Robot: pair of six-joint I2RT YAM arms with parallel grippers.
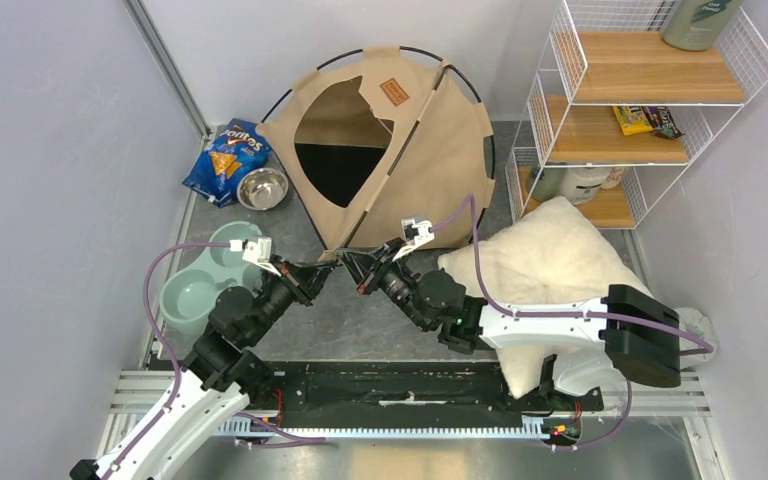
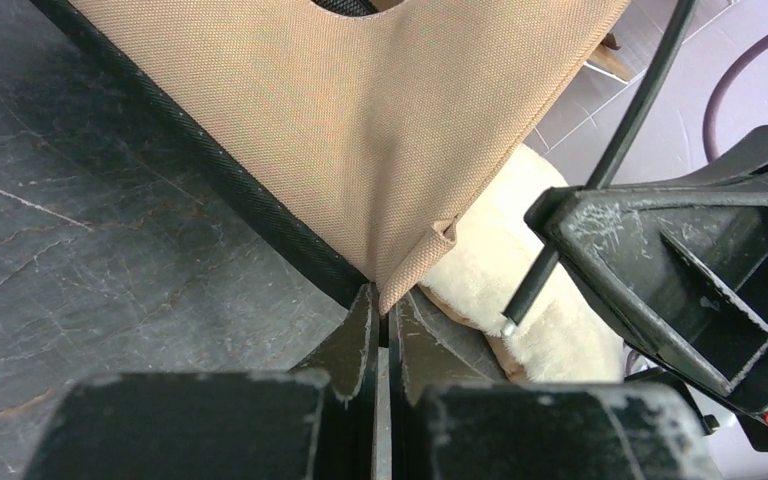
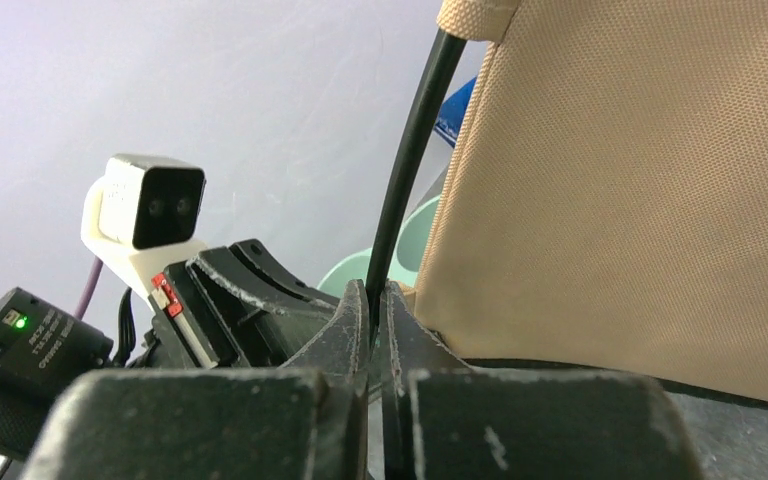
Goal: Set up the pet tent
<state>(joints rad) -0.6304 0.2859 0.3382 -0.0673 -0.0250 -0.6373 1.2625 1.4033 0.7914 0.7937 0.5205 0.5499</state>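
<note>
The pet tent (image 1: 400, 150) stands on the counter (image 2: 110, 250) toward the back, arched doorway facing me. Its near corner comes down right between my two arms, and that is where this can go sour. My left gripper (image 2: 382, 305) is closed on the very edge of that corner. The pinch looks thin, so a pull from the other side could drag the canvas out and let the corner flop. My right gripper (image 3: 374, 300) is clamped on the black pole (image 2: 628, 140) a little above its end. The pole tip (image 2: 511, 324) hangs free just beside the small corner pocket (image 2: 443, 234), not inside it. As I read it, the tip has to go into that pocket. The pole looks bowed and likely springy, so if I push at the wrong angle it may slide through the fingers or twist in them. The tip would then skate past the pocket into the fluffy pillow (image 1: 545, 260) lying off to the right of the corner. If the pole springs loose it could jolt the whole tent sideways, since nothing else pins it down. The two grippers are also very near each other, so closing the last gap risks knocking one against the other. From the wrist views I cannot tell how deep the pocket is, so a shallow seating that pops out again is a real worry.
</note>
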